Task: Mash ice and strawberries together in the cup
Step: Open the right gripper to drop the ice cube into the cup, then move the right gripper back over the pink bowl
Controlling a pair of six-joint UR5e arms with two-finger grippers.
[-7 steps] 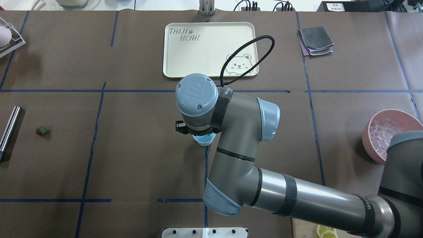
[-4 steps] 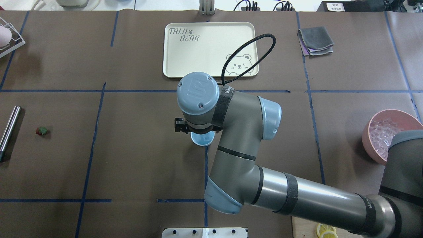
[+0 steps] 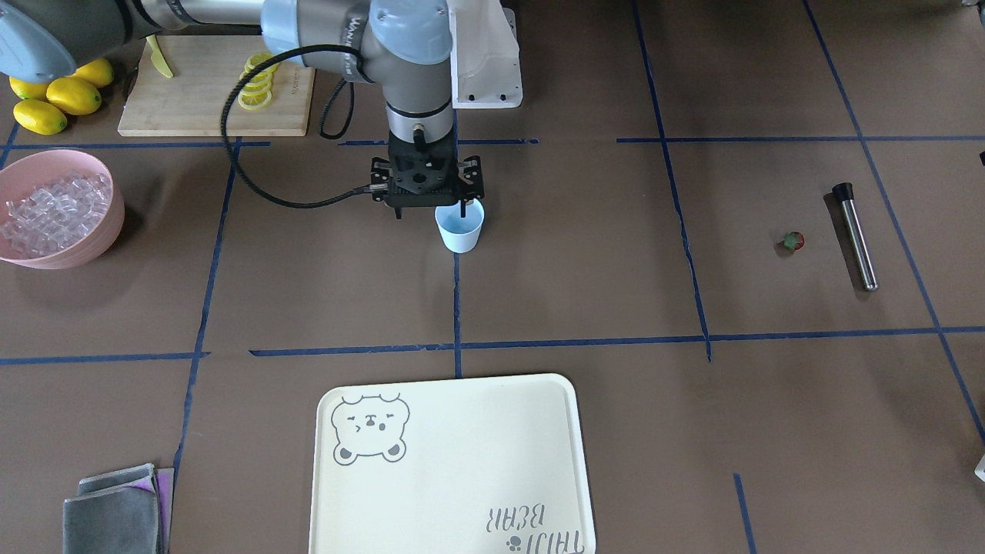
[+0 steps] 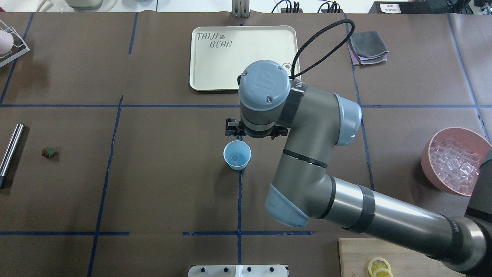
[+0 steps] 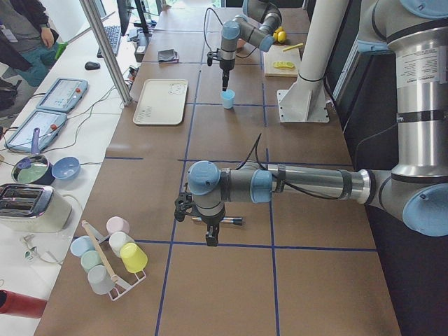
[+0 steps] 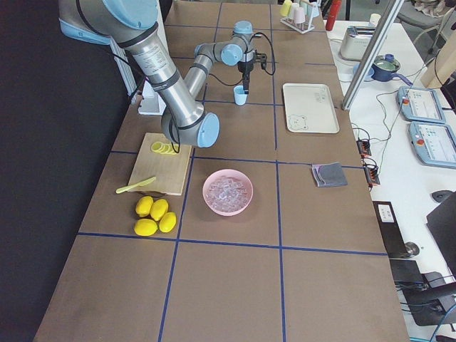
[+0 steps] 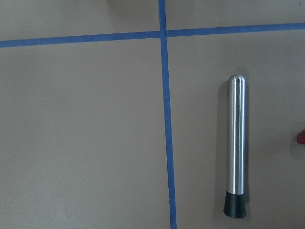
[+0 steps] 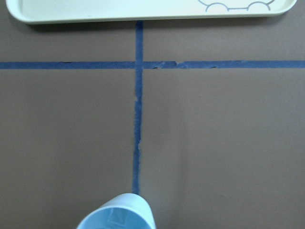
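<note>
The pale-blue cup (image 4: 237, 155) stands upright at the table's middle, with one clear ice cube (image 4: 235, 157) on its bottom. It also shows in the front view (image 3: 459, 227) and at the bottom of the right wrist view (image 8: 116, 214). My right gripper (image 3: 431, 211) hangs open and empty just beside the cup's rim, toward the tray. More ice (image 4: 453, 165) fills the pink bowl (image 4: 426, 154) at the right. The strawberry (image 4: 48, 152) lies at the far left next to a steel muddler (image 4: 10, 152). My left gripper (image 5: 210, 234) hovers over the muddler (image 7: 236, 148); I cannot tell whether it is open or shut.
A cream bear tray (image 4: 230, 57) lies at the far middle and folded cloths (image 4: 367, 47) at the far right. A cutting board with lemon slices (image 3: 215, 85) and whole lemons (image 3: 58, 96) sit by the robot's right. A cup rack (image 5: 108, 259) stands at the left end.
My right arm has moved away from above the cup toward the tray and to the right. The cup is now uncovered and an ice cube shows inside it.
</note>
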